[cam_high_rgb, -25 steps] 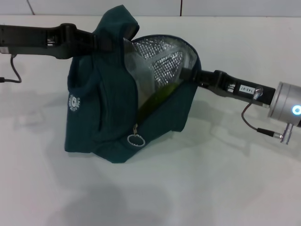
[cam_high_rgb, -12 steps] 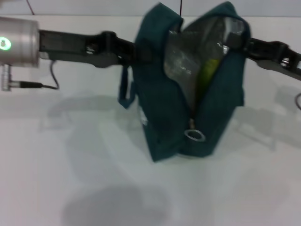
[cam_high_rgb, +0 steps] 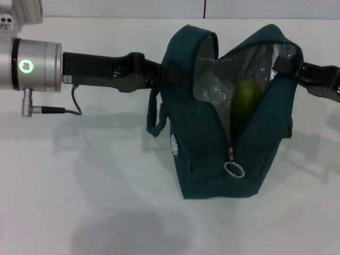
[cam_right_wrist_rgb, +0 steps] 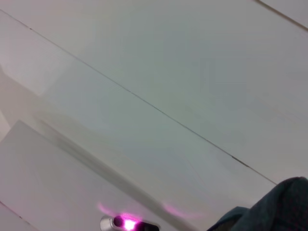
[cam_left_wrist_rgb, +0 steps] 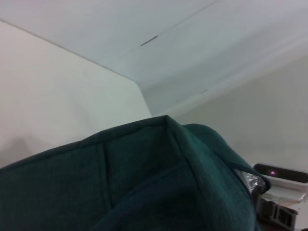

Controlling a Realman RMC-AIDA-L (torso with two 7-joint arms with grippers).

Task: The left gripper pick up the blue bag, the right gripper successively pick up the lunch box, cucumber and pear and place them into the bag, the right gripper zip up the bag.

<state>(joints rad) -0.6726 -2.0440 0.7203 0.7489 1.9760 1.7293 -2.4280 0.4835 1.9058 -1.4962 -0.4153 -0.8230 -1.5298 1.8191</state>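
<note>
Nearest in the head view: the ring pull (cam_high_rgb: pixel 234 169) hangs low on the front of the bag (cam_high_rgb: pixel 212 154), at the bottom end of an open zip. The bag stands on the white table (cam_high_rgb: pixel 106 212), logo (cam_high_rgb: pixel 173 144) facing front-left, one loop handle (cam_high_rgb: pixel 154 114) drooping on the left side.

Above the pull the mouth gapes in a V, foil lining (cam_high_rgb: pixel 212 79) exposed. A green-yellow rounded item (cam_high_rgb: pixel 246 101) is seen inside, just behind the zip line; cucumber or pear cannot be told. Lunch box not visible.

Left gripper (cam_high_rgb: pixel 169 79) is at the bag's upper left edge, fabric bunched around its tip; it looks clenched on the bag, judged from the raised corner. Right gripper (cam_high_rgb: pixel 284 65) is at the upper right rim; fingers are closed on the fabric. The lower part of the left wrist view is filled with bag fabric; the right wrist view shows only a corner of it.

Judgement: loading appears largely done, zipping is next. For a clean zip:
- The left hold should be kept taut so the zip line stays straight.
- The right rim should be freed before the pull is approached.
- The ring should be taken flat-on and drawn along the track, not outward.
- The green item sits close to the teeth; it should be kept clear to avoid a jam.
</note>
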